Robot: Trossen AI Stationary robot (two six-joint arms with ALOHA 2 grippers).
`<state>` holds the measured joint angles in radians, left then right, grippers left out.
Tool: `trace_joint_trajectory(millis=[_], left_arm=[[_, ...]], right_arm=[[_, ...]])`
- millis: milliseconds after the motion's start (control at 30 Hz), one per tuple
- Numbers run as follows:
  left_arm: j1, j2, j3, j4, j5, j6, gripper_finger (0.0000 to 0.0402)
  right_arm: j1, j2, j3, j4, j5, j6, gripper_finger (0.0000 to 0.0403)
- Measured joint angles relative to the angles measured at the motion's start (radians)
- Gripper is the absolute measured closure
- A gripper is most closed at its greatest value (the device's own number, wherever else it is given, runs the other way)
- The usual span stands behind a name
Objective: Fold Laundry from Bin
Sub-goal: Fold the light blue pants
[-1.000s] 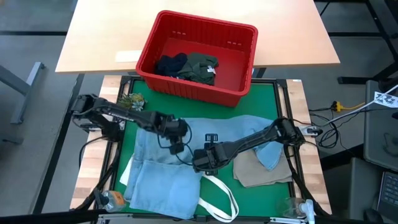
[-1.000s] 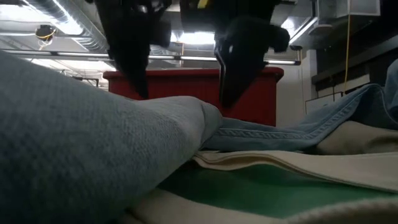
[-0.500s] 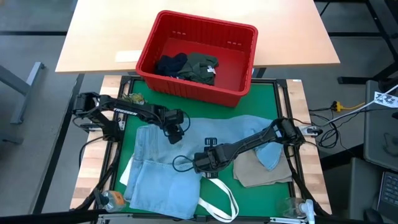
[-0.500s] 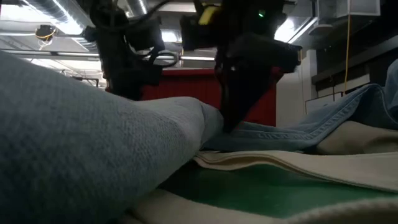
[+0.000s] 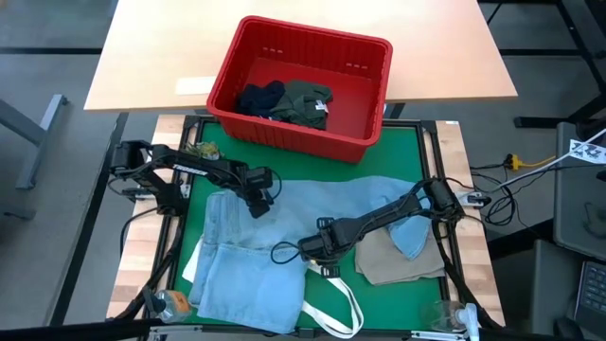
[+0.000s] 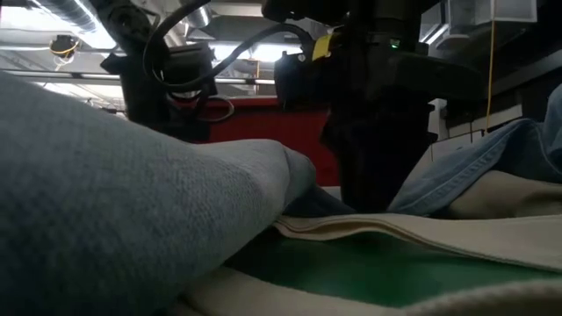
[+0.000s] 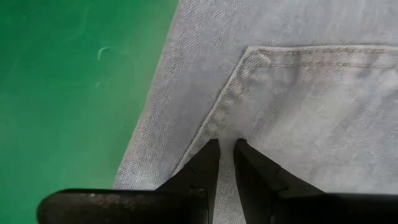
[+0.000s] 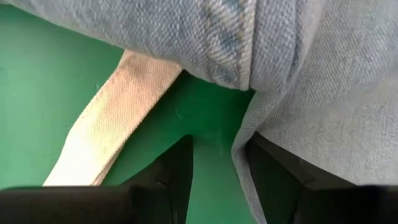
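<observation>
Light blue jeans (image 5: 284, 237) lie spread on the green mat (image 5: 398, 152). My left gripper (image 5: 258, 203) points down over their far left part, its fingers a narrow slit apart (image 7: 227, 152) at a pocket's corner seam (image 7: 214, 121). My right gripper (image 5: 317, 254) stands open, pointing down at the jeans' near edge (image 8: 239, 134); that edge and bare mat show between its fingers (image 8: 217, 162). A beige cloth (image 5: 398, 260) lies under the jeans' right end. The red bin (image 5: 369, 133) at the far side holds a navy garment (image 5: 260, 99) and an olive one (image 5: 308, 102). My left gripper's fingertips (image 7: 208, 155) are down at the denim beside the pocket's corner; I cannot tell whether they touch it. My right gripper has the jeans' near edge (image 8: 242, 149) next to one finger (image 8: 273, 165), with nothing pinched; I cannot tell whether that finger touches the cloth.
A white tote strap (image 5: 331, 294) loops on the mat just near of my right gripper, also seen as a pale band (image 8: 106, 149). Small items sit at the mat's corners (image 5: 170, 303) (image 5: 204, 150). A wooden table (image 5: 151, 57) lies beyond the bin.
My left gripper has gone down and toward the table's left, onto the jeans' far left part. My right gripper has sunk to the jeans' near edge and tipped until it points straight down. The jeans lie as before.
</observation>
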<state>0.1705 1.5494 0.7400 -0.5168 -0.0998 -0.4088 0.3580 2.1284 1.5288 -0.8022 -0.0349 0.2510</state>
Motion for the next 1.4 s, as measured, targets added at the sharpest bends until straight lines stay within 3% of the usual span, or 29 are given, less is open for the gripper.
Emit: trace_joint_trajectory(millis=[267,433,700,933,1200,1400], left_arm=[[0.016,-0.001,-0.008,-0.043,-0.02,0.026,0.0351],[0.017,-0.014,-0.009,-0.048,-0.021,0.027,0.0351],[0.015,-0.1,-0.013,-0.06,-0.024,0.026,0.0351],[0.01,-0.129,-0.012,-0.053,0.011,0.022,0.0351],[-0.02,-0.129,-0.011,-0.044,0.014,0.018,0.0351],[-0.052,-0.129,-0.01,-0.043,0.014,-0.007,0.0351]], right_arm=[[0.002,-0.001,0.013,-0.015,0.024,0.001,0.0251],[0.003,-0.022,0.075,-0.121,0.057,0.002,0.0251],[0.004,-0.198,0.111,-0.296,0.087,0.041,0.0251],[0.003,-0.393,0.112,-0.508,0.104,0.171,0.0251],[0.057,-0.595,0.111,-0.719,0.29,0.388,0.0251],[0.084,-0.715,0.081,-0.768,0.348,0.507,0.0251]])
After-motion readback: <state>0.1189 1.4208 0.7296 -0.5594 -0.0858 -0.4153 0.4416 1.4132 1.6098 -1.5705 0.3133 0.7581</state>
